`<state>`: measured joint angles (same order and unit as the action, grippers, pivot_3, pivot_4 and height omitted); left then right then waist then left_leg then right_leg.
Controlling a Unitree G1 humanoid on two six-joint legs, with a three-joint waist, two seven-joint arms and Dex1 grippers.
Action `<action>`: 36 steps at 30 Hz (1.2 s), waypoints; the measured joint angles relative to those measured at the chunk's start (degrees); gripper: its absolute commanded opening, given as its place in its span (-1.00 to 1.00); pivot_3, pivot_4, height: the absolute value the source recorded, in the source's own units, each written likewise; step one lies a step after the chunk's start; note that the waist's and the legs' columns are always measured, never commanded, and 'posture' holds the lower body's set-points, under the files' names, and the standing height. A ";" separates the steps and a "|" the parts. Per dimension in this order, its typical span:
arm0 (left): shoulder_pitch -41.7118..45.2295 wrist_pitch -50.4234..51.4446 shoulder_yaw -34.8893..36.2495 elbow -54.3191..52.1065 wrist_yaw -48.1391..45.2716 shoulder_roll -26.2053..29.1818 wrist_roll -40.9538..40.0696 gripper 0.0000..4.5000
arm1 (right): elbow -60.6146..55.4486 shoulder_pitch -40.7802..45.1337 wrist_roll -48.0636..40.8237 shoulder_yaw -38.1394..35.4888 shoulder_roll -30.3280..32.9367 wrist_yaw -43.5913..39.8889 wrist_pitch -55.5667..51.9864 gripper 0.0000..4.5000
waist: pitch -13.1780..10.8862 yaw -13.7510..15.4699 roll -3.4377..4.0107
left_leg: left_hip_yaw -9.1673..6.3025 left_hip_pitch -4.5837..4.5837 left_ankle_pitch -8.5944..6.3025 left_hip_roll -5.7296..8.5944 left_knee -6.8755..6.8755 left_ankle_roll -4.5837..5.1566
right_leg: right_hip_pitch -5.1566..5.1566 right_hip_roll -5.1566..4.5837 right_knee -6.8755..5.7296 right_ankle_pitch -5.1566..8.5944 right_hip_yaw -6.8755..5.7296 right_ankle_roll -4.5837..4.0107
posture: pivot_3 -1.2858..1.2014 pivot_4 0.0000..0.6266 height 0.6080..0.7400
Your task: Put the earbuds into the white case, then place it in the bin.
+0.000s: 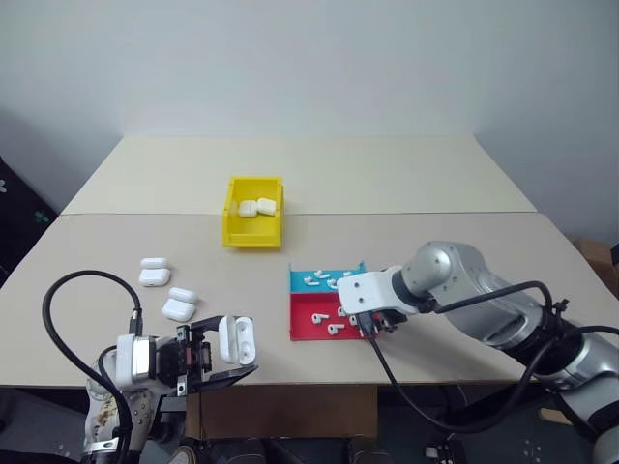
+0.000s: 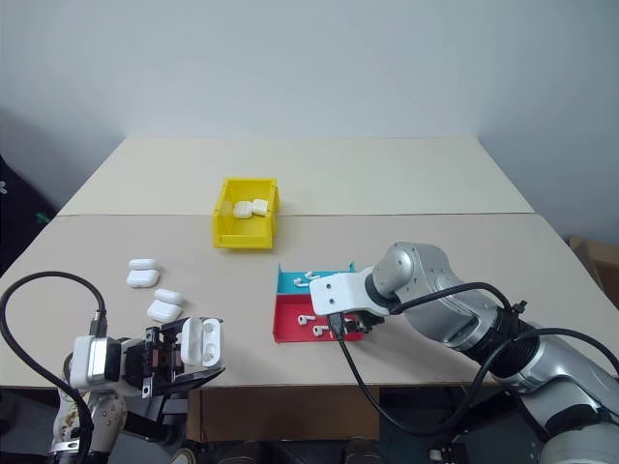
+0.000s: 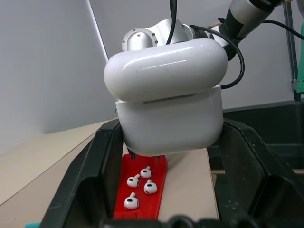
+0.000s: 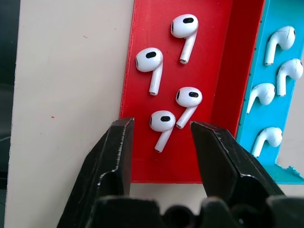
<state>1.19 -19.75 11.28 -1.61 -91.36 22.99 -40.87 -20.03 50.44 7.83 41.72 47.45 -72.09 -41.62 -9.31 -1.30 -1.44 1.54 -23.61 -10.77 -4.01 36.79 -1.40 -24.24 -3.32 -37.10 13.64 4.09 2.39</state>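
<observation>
Now the step in hand looks like picking one of the tiny glossy white plastic earbuds [image 4: 163, 124] out of the shallow red plastic tray [image 4: 223, 71], and doing it well means bringing the right claw [image 4: 161, 137] straight down so its parted black fingers bracket that single bud by its rounded head, without nudging the neighbour [image 4: 188, 100] lying just at its one o'clock, stems nearly touching. The right wrist view shows the fingers apart above the tray's near wall with nothing between them yet, four buds on the red floor and more in the teal tray [image 4: 280, 156] alongside. The left claw [image 1: 215, 350] is clamped on the small glossy white rounded-rectangular case [image 1: 236, 339], lid flipped up, held at the desk's [image 1: 435, 242] front edge at about eight o'clock from the trays; it should keep its opening facing the arriving bud. The head view alone adds the bright yellow rectangular plastic bin [image 1: 232, 228] at twelve o'clock, already holding some cases, and spare cases [image 1: 155, 277] lying on the desk at nine. The left wrist view shows the case's closed-looking back side.
</observation>
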 measured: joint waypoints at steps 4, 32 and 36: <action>-0.10 -0.02 0.00 -0.01 0.61 0.00 0.04 0.22 | 1.22 -0.19 0.65 0.07 -1.30 -0.26 0.59 0.07 | 0.00 -0.14 0.00 | 0.00 0.00 0.00 0.00 0.00 0.00 | 0.00 0.00 0.00 0.00 0.00 0.01 | 0.03 -0.52 1.00; -0.96 -1.63 -0.57 -0.08 4.60 0.03 2.55 0.22 | 9.51 -1.94 5.67 0.35 -5.82 -2.71 6.68 0.07 | 0.00 -0.98 0.00 | -0.01 -0.02 0.00 -0.01 -0.02 0.00 | -0.01 0.01 0.00 0.01 -0.02 0.01 | 0.03 -0.52 1.00; -1.00 -1.64 -0.57 -0.10 4.94 0.35 2.60 0.22 | 9.84 -1.94 6.17 0.25 -6.22 -2.76 7.16 0.07 | 0.00 -1.06 0.00 | -0.02 -0.02 0.00 -0.01 -0.02 0.00 | -0.01 0.00 0.00 0.01 -0.02 0.01 | 0.03 -0.52 1.00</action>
<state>0.19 -21.39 10.71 -1.71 -86.42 23.34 -38.27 -10.19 48.50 14.00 41.97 41.23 -74.85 -34.47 -9.31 -2.36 -1.44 1.52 -23.63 -10.77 -4.02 36.77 -1.40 -24.25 -3.31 -37.10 13.65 4.07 2.41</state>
